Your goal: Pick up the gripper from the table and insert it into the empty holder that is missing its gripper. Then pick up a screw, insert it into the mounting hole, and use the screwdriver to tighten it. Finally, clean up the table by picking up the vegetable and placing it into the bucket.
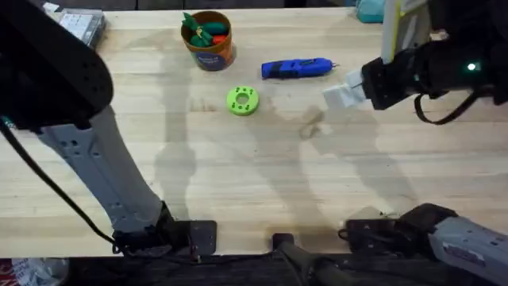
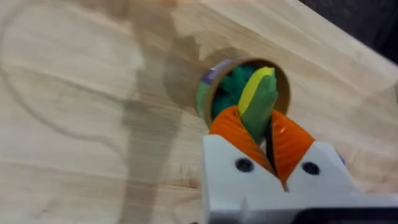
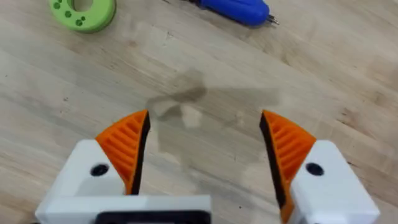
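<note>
- The bucket stands upright near the far edge of the bench, left of centre, its dark blue label facing the camera in the overhead view.
- Green, yellow and orange toy pieces fill the bucket's mouth.
- In the left wrist view the left hand hangs just over the bucket, its orange ribbed pads clenched on the vegetable, a green piece with a yellow edge.
- The vegetable's upper end sits over the bucket's opening, above the other green pieces inside; whether it touches them I cannot tell.
- The screwdriver lies flat on the bench to the right of the bucket, its silver bit pointing right, away from the bucket.
- A green disc with holes lies on the bench in front of the bucket and the screwdriver, apart from both.
- The right hand is released, its two orange pads spread wide with bare wood between them.
- In the overhead view the right hand sits at the right of the bench, just right of the screwdriver's tip and not touching it.
- The right wrist view shows the screwdriver and the green disc lying well beyond the fingers.
</note>
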Controlling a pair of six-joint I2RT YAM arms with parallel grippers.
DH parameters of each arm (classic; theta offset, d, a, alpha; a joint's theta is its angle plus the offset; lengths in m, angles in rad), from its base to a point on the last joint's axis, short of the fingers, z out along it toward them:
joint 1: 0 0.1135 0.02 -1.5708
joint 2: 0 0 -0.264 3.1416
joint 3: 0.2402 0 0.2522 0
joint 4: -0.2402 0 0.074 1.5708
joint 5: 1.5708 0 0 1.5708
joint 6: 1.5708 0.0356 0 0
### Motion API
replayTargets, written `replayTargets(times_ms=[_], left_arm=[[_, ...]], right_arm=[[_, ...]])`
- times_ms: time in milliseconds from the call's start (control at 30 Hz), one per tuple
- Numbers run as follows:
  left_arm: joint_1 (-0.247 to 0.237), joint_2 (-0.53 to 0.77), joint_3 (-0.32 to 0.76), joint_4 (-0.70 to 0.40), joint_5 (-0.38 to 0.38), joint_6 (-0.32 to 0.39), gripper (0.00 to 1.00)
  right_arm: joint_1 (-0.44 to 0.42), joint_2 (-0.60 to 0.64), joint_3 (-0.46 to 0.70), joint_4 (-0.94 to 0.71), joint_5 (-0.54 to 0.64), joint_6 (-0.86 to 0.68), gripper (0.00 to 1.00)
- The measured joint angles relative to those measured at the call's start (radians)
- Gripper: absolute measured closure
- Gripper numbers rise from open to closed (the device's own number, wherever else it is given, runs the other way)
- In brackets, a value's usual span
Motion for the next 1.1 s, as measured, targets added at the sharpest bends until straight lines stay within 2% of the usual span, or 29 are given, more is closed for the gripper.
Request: replayTargets(times_ms=[200,300,433,567,767,1100], left_arm=[[-0.126,0.0,0.011,0.028,-0.007,0.124,0.973],[-0.18,0.0,0.011,0.074,-0.036,0.157,0.973],[-0.222,0.0,0.011,0.101,-0.099,0.177,0.973],[-0.236,0.0,0.011,0.099,-0.148,0.184,0.973],[-0.235,0.009,0.011,0.066,-0.18,0.187,0.973],[-0.235,0.194,0.011,0.051,-0.178,0.188,0.973]], right_arm=[[0.0,0.0,0.0,0.0,0.0,0.0,0.019],[0.0,0.0,0.0,0.0,0.0,0.0,0.019],[0.0,0.0,0.0,0.0,0.0,0.0,0.019],[0.0,0.0,0.0,0.0,0.0,0.0,0.019],[0.0,0.0,0.0,0.0,0.0,0.0,0.019],[0.0,0.0,0.0,0.0,0.0,0.0,0.019]])
